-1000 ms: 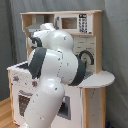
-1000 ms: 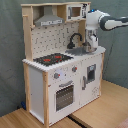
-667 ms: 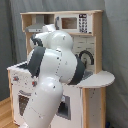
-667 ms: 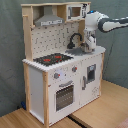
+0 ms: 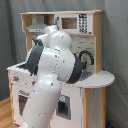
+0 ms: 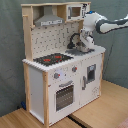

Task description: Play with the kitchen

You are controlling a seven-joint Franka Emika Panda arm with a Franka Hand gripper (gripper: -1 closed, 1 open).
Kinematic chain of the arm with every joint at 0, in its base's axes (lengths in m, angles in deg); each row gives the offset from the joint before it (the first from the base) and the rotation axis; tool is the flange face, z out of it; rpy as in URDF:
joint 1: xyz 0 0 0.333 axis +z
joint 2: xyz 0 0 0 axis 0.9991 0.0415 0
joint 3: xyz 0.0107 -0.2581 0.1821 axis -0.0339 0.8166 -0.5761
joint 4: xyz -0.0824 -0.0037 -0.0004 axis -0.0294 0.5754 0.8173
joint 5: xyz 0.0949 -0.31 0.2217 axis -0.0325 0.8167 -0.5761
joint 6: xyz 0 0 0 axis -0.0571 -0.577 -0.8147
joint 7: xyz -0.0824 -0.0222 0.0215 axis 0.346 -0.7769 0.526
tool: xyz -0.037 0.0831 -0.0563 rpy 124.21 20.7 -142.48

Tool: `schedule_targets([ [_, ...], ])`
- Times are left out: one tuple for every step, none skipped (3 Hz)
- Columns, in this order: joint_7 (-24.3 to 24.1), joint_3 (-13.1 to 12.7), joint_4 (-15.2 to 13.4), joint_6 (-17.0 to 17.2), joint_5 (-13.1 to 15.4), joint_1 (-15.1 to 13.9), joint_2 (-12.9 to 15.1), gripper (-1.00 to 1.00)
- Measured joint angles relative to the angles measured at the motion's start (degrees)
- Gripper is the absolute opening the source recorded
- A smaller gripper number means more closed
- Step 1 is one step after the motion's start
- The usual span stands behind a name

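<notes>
One kitchen [image 6: 60,75], two knobs [image 6: 56,76] on front, one oven door [image 6: 64,96], my gripper [image 6: 86,48] over one sink [image 6: 76,50], can't tell if fingers open or closed

In the first exterior view the big white arm [image 5: 50,75] hides much of the kitchen [image 5: 92,60], and its gripper cannot be seen there.

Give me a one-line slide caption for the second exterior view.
Franka Panda arm reaches its gripper down over the sink of a toy kitchen, beside the black faucet.
</notes>
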Motion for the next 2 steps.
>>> schedule_targets([
  [5.18, 1.97, 0.92, -2.05, 0.0, 0.87, -0.8, -1.0],
  [9.73, 5.3, 1.35, -4.19, 0.0, 3.32, -1.93, -1.0],
])
